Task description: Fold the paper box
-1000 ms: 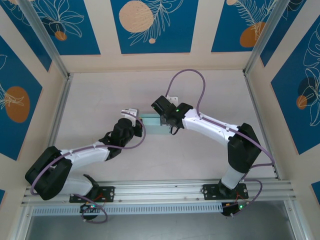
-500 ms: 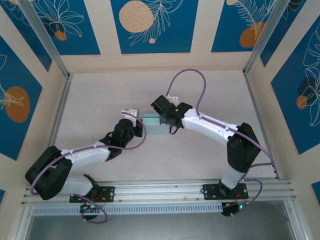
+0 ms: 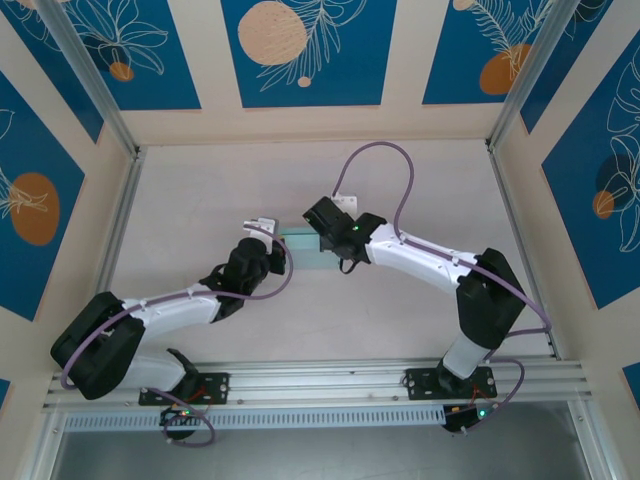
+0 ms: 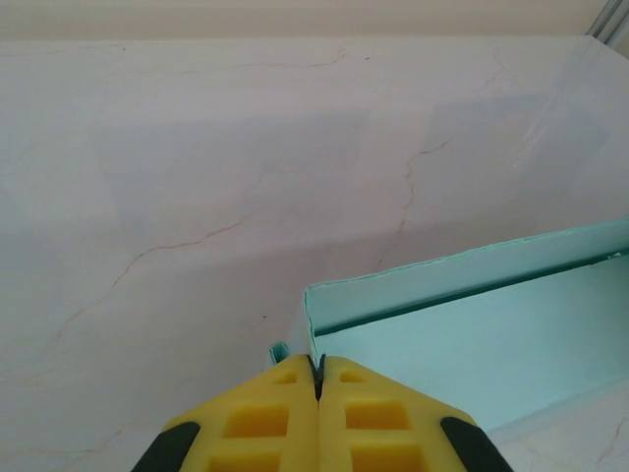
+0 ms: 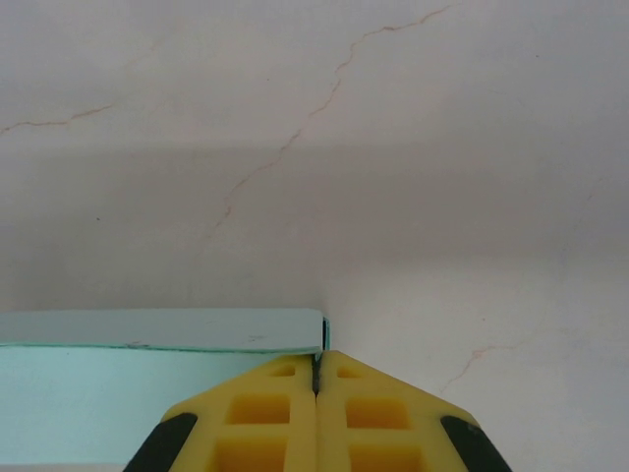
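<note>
Table (image 3: 190, 190) with the box (image 3: 302, 246) at its centre, between the 2 arms. Folding looks partly done: the box stands as a shallow open tray with at least 2 walls raised, and any closing or tucking seems left to do. Its visible inside is bare. Left gripper (image 4: 316, 366) and right gripper (image 5: 316, 362) each meet a box corner, fingers pressed together; whether card is pinched between them cannot be told.

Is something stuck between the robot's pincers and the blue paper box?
No, nothing visible is in the way. The left pincer and the right pincer are both shut right at the paper box, each apparently pinching a thin wall at one end.
</note>
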Motion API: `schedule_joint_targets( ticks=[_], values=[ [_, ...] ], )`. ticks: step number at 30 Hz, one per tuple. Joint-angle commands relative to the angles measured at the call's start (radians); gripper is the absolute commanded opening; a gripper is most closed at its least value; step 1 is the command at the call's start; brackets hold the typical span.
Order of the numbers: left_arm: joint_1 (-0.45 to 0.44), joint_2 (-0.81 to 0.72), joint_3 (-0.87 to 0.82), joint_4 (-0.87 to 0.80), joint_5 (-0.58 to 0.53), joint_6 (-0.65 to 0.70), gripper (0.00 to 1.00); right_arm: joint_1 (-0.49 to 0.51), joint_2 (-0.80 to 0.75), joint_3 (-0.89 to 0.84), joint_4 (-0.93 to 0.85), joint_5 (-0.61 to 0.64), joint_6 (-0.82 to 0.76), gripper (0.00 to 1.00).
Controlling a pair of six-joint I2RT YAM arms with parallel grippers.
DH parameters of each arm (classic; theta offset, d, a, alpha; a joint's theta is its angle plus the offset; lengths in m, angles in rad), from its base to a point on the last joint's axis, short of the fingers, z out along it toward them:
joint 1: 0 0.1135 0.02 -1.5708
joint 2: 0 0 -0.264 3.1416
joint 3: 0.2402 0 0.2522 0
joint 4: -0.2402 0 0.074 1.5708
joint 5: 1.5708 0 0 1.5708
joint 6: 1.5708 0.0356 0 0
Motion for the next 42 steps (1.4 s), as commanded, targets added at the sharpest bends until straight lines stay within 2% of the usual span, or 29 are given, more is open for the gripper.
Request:
schedule_joint_targets(
  ticks=[1,11,17,22,27,32,36,42],
  values=[
    [-0.046,-0.001,0.036,0.017,0.072,0.017,0.00,0.030,0.002,-0.067,0.084,-0.086,-0.002,0.00],
    [-0.046,-0.018,0.037,-0.008,0.091,0.005,0.00,0.066,0.009,-0.134,0.121,-0.046,-0.026,0.00],
    [-0.035,-0.073,0.067,-0.100,0.163,-0.013,0.01,0.108,0.005,-0.151,0.134,0.014,-0.051,0.00],
    [-0.018,-0.119,0.106,-0.201,0.255,-0.022,0.22,0.116,0.008,-0.151,0.132,0.033,-0.052,0.00],
    [0.020,-0.190,0.126,-0.308,0.365,-0.060,0.49,0.116,0.009,-0.138,0.107,0.046,-0.035,0.00],
    [0.038,-0.266,0.165,-0.441,0.378,-0.097,0.54,0.117,0.014,-0.121,0.089,0.050,-0.033,0.00],
    [0.076,-0.257,0.212,-0.550,0.409,-0.145,0.60,0.121,0.032,-0.076,0.019,0.079,-0.017,0.00],
    [0.132,-0.248,0.144,-0.480,0.499,-0.245,0.66,0.122,0.050,-0.021,-0.074,0.111,0.021,0.00]
  ],
)
